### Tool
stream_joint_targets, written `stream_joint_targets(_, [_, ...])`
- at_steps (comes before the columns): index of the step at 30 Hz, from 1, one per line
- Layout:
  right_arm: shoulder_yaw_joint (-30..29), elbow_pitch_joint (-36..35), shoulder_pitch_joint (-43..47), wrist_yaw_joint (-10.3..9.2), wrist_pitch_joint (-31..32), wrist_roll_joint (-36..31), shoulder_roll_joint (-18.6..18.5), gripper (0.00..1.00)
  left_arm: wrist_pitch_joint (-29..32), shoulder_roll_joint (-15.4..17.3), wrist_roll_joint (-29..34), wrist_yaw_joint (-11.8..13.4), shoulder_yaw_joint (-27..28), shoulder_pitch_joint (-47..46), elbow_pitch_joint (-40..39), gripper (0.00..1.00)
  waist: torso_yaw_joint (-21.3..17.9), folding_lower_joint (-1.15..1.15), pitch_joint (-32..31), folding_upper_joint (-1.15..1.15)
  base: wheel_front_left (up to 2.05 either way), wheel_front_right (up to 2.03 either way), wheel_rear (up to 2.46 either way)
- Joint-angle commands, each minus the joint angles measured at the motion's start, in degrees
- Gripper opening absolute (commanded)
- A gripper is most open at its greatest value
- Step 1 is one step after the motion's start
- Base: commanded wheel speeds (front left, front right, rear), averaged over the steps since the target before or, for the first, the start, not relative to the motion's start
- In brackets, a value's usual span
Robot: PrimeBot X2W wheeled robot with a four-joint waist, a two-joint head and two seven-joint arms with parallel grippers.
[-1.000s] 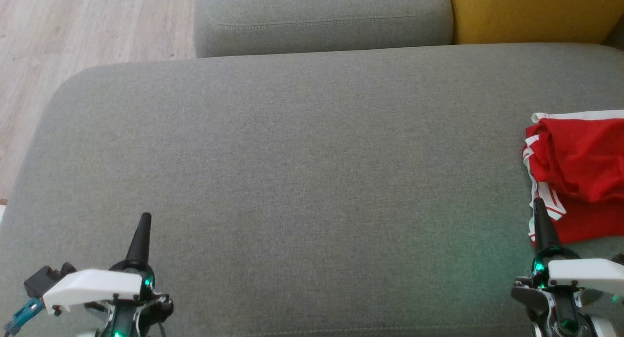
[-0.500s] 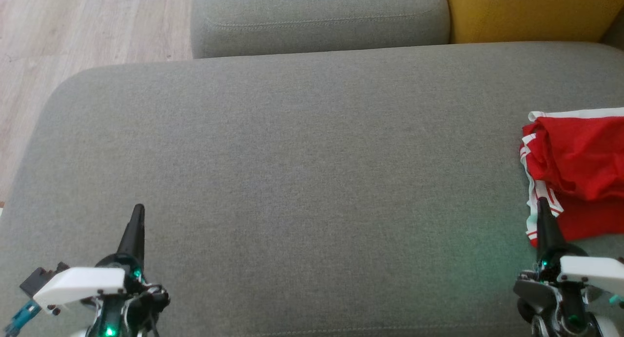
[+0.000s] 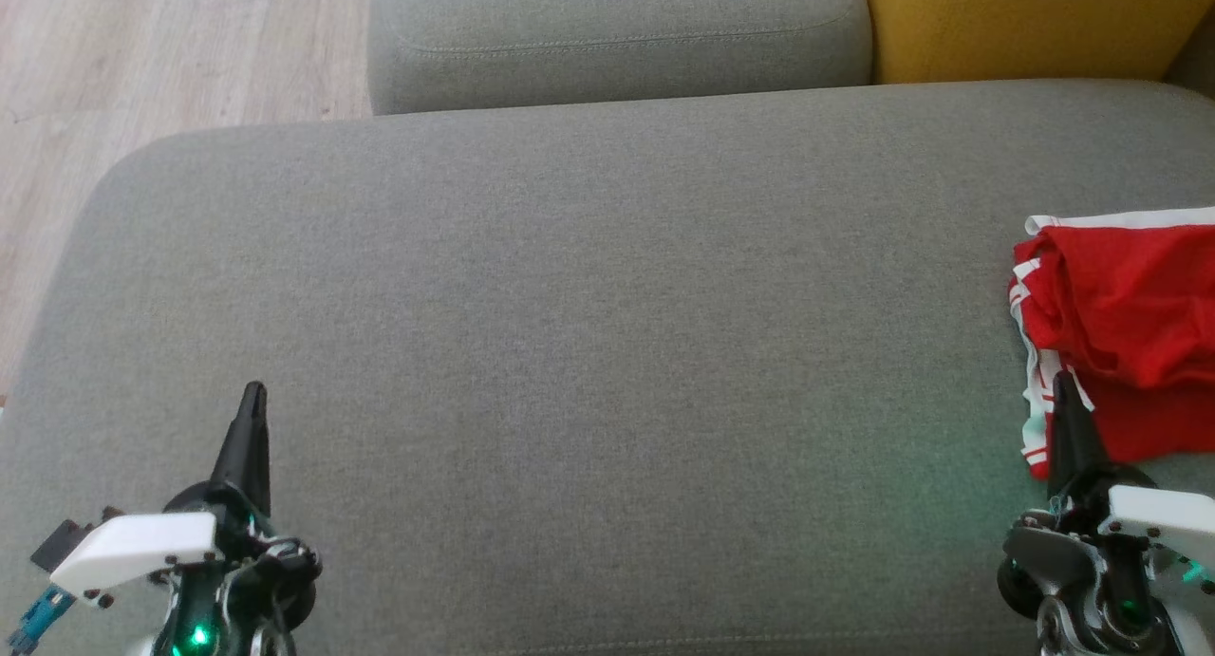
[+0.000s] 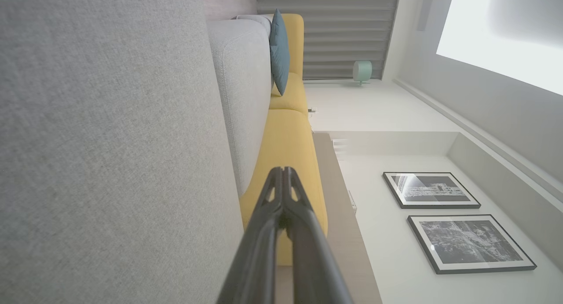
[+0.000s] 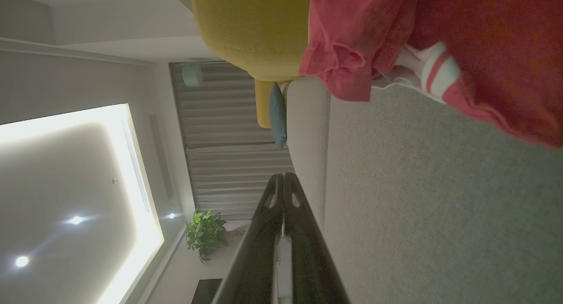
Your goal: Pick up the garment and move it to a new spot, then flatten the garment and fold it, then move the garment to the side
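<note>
The garment (image 3: 1130, 324) is red with white stripes and lies crumpled at the right edge of the grey sofa seat (image 3: 607, 352); part of it runs out of the head view. It also fills the upper right of the right wrist view as the garment (image 5: 462, 40). My right gripper (image 3: 1063, 383) is shut and empty, its tip just in front of the garment's near left edge. In its own view the right gripper (image 5: 283, 177) hovers above the cushion. My left gripper (image 3: 253, 392) is shut and empty at the lower left, far from the garment, also seen as the left gripper (image 4: 283, 171).
A grey back cushion (image 3: 617, 39) and a yellow cushion (image 3: 1025, 20) line the far side of the seat. Wooden floor (image 3: 142, 58) lies beyond the seat's left edge. A blue pillow (image 4: 278, 49) stands further along the sofa.
Both grippers have slid a little forward over the seat, staying shut. The head camera has shifted slightly; the garment lies as before.
</note>
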Motion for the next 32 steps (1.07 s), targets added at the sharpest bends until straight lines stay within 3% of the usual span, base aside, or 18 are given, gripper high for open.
stream_joint_targets(1, [1.09,-1.79,-2.99,-0.04,0.42,0.36,-1.16,0.00,0.26,0.39,-0.14,-0.42,2.48,-3.01,-1.52,0.00,0.01,0.00,0.00,0.00,0.00,0.00,0.00])
stream_joint_targets(32, [0.52,-1.75,-3.04,-0.04,0.89,-0.12,-0.76,0.00,0.57,0.12,0.18,-0.42,2.87,-3.05,-1.51,0.00,0.01,0.00,0.00,0.00,0.00,0.00,0.00])
